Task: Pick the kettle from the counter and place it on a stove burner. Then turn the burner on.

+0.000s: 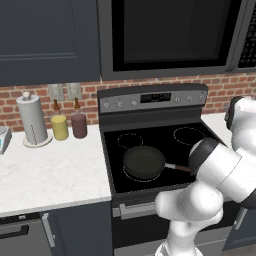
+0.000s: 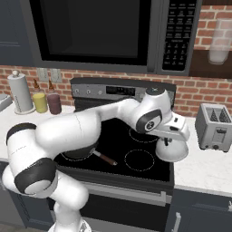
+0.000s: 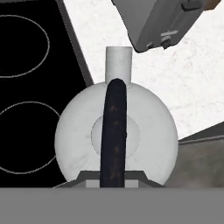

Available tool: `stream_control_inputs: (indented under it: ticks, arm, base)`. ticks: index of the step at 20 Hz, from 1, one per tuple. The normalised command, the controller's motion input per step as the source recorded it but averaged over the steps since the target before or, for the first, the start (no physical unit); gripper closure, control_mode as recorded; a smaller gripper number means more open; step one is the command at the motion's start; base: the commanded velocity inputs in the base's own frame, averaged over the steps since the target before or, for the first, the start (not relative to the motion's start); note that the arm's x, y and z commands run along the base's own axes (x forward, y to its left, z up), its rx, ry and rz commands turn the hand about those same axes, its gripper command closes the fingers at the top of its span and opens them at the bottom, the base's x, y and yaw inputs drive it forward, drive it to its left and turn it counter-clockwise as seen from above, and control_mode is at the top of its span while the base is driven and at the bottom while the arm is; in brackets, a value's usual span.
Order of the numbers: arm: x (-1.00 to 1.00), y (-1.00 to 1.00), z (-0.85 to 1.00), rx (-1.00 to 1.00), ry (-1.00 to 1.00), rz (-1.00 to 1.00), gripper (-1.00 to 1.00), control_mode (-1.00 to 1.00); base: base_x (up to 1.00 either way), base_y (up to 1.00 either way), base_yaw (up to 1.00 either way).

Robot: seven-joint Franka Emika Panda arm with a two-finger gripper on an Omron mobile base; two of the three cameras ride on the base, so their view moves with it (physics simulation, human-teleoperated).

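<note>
end effector [image 2: 174,136] right above kettle [image 2: 172,149], grip state closed; kettle held off table [image 2: 204,167], toaster [image 2: 214,127] at 1 o'clock, burner [image 2: 139,160] at 9.

Illumination is even and diffuse, with no single visible source. Rendering is sharp across all three views, without motion blur or edge distortion. The bench [image 1: 50,175] is bright and shows only faint shading. The cooktop [image 2: 136,149] is glossy black without strong glare. In the hand view, the kettle [image 3: 144,131] appears softly shaded, nearly shadowless.
</note>
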Motion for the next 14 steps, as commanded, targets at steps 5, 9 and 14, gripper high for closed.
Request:
stream_control_inputs:
  ticks: [5, 9, 14]
  arm:
    - [0.6, 0.16, 0.0, 0.03, 0.11, 0.0, 1.0, -1.0]
    - [0.47, 0.0, 0.0, 0.15, 0.07, 0.0, 1.0, -1.0]
    - [0.4, 0.0, 0.0, 0.15, 0.17, 0.02, 1.0, -1.0]
  base:
    - [0.0, 0.0, 0.0]
    - [0.0, 0.0, 0.0]
    - [0.0, 0.0, 0.0]
